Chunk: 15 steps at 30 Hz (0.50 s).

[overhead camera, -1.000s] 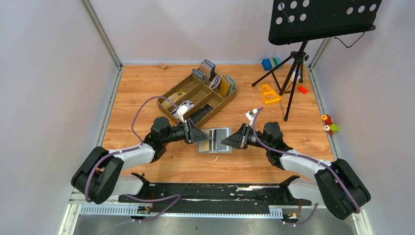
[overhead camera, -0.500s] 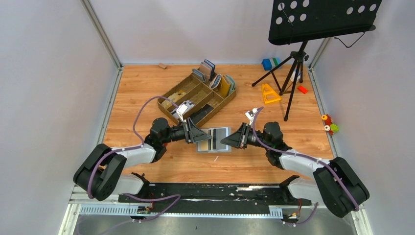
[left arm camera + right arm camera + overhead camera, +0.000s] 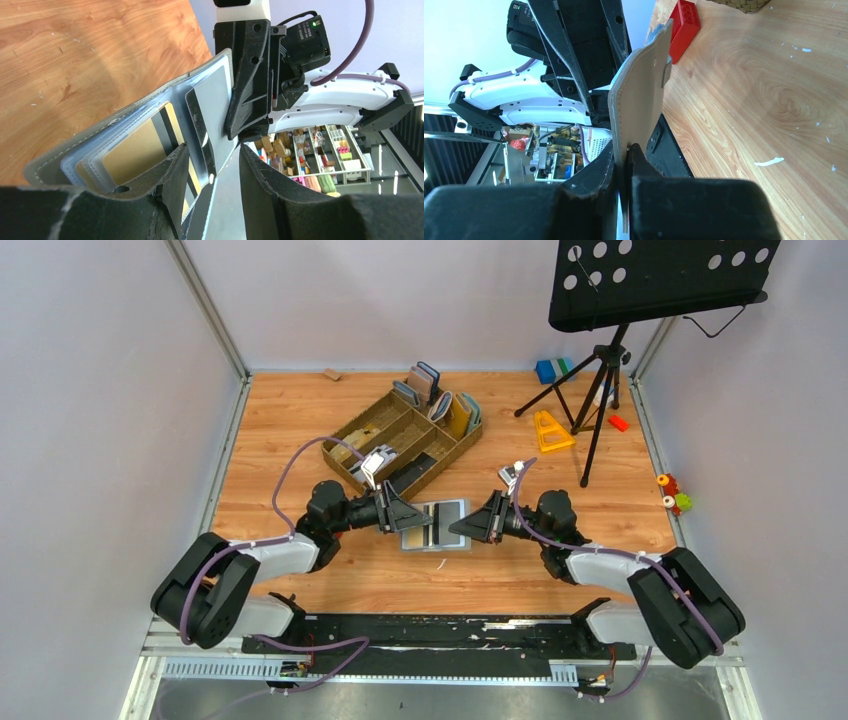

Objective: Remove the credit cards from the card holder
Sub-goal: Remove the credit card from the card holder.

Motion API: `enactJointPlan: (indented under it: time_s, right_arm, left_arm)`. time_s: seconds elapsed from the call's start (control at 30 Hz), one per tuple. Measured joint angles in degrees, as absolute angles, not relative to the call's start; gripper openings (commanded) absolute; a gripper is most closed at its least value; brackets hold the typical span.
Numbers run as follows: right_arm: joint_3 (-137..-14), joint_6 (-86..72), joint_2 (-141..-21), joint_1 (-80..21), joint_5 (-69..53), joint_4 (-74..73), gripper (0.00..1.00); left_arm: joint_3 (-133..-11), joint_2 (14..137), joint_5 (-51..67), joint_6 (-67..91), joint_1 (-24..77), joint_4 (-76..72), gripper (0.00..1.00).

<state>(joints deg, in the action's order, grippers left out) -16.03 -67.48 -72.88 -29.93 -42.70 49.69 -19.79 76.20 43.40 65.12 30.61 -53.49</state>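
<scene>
The card holder (image 3: 437,526) is held spread open above the middle of the surface (image 3: 290,420), at 5 o'clock from the brown tray (image 3: 372,430). Its 3 o'clock flap is pinched by the right pincer (image 3: 462,528), which is pressed together on it. The left pincer (image 3: 412,518), at 9 o'clock, is spread around the slot edge. The extraction step is judged to be starting: a card must next be nipped and drawn out. Most clearly in the left wrist view are the cards (image 3: 137,150) seen in their slots. The right wrist view alone confirms the pinch.
</scene>
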Motion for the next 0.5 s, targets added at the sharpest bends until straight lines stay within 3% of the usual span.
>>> enactJointPlan:
  time_s: [0.33, 0.5]
  right_arm:
    - [-16.0, -67.9, -74.0, -30.8, -43.0, 51.3, 0.00]
    - [-16.0, -68.5, -74.8, -31.1, -43.2, 53.3, 0.00]
  left_arm:
    - [-19.8, 77.0, 43.2, 65.7, 31.6, -52.5, 0.36]
    - [-19.8, 81.0, 43.7, 70.0, 31.9, -59.7, 0.19]
